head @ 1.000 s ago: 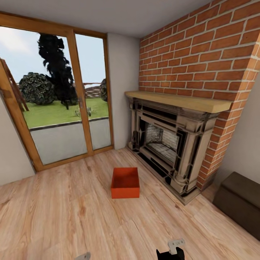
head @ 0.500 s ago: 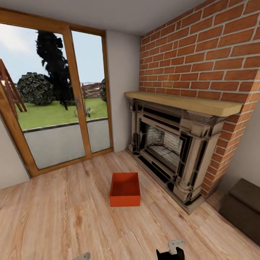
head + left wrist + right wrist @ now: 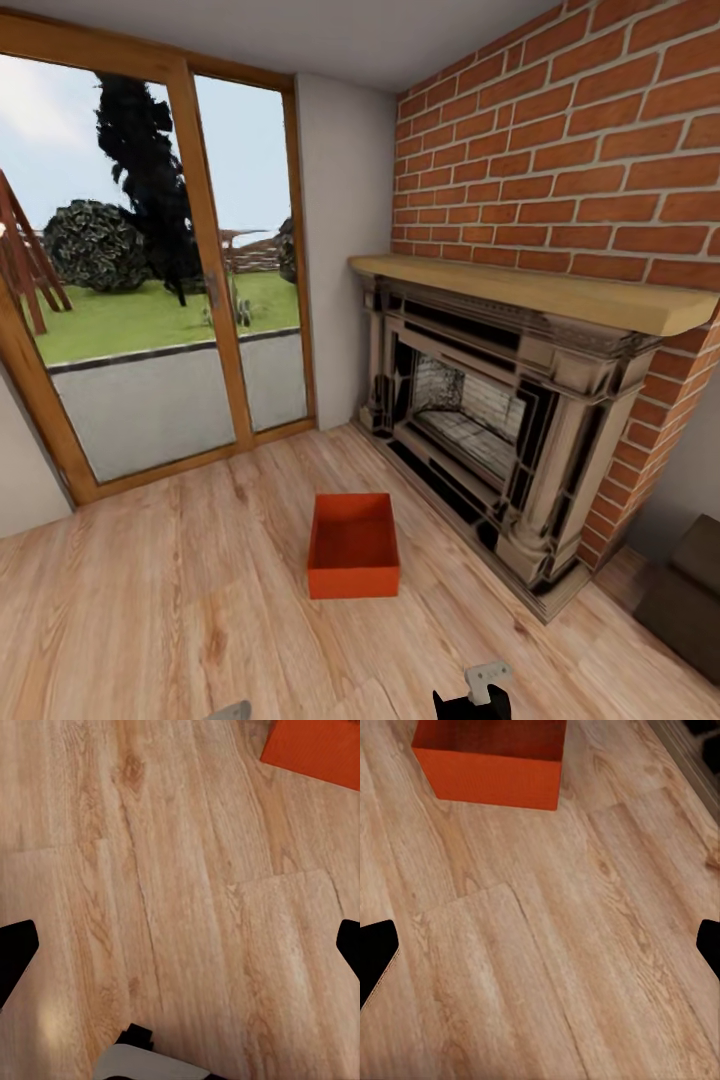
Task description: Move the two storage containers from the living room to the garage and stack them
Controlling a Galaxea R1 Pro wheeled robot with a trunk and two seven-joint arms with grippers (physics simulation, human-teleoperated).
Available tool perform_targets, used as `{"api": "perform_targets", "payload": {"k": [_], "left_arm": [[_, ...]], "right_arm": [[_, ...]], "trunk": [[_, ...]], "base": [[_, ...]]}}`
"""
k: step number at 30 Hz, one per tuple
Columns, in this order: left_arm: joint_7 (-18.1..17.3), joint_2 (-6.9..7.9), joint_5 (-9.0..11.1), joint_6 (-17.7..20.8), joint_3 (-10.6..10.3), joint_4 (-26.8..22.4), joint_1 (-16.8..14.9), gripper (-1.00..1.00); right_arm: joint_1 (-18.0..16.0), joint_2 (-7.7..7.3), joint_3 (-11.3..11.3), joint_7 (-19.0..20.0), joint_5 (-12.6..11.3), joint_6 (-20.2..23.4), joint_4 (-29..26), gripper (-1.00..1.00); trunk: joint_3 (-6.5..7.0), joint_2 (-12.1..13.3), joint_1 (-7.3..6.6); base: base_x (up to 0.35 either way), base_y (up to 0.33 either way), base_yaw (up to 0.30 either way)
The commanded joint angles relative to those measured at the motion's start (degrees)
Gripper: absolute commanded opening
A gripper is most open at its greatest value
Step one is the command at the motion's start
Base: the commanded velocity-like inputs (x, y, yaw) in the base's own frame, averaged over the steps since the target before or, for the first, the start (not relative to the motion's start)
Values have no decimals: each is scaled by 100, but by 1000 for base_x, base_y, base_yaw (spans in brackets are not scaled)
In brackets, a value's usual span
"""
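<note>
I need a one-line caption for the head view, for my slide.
An orange-red storage container sits on the wood-plank floor beside a fireplace.

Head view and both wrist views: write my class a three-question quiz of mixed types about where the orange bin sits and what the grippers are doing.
1. True or false: the orange bin stands on the wood floor in front of the fireplace.
2. Multiple choice: the bin is A) upside down, B) upright and open-topped, C) held by a gripper.
3. Short answer: are the fingers of the left gripper and right gripper spread apart or closed?

Key: 1 true; 2 B; 3 spread apart, with nothing but floor between them.
</note>
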Motion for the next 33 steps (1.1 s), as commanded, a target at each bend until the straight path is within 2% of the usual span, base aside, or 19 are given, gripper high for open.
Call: {"api": "perform_targets", "payload": {"k": [1,17,33], "left_arm": [[11,-4,50,24,4,-8,-1,100],[20,-5,49,25,4,-11,-1,100],[29,-11,49,25,4,-12,-1,100]], "right_arm": [[-2,4,-25,23,46,-16,3,100],[-2,4,-33,23,46,-60,2,100],[-2,4,-33,23,46,-60,1,100]], "trunk": [[-6,-7,6],[-6,-7,6],[-6,-7,6]], "base": [[303,192,0],[302,187,0],[317,14,0]]}}
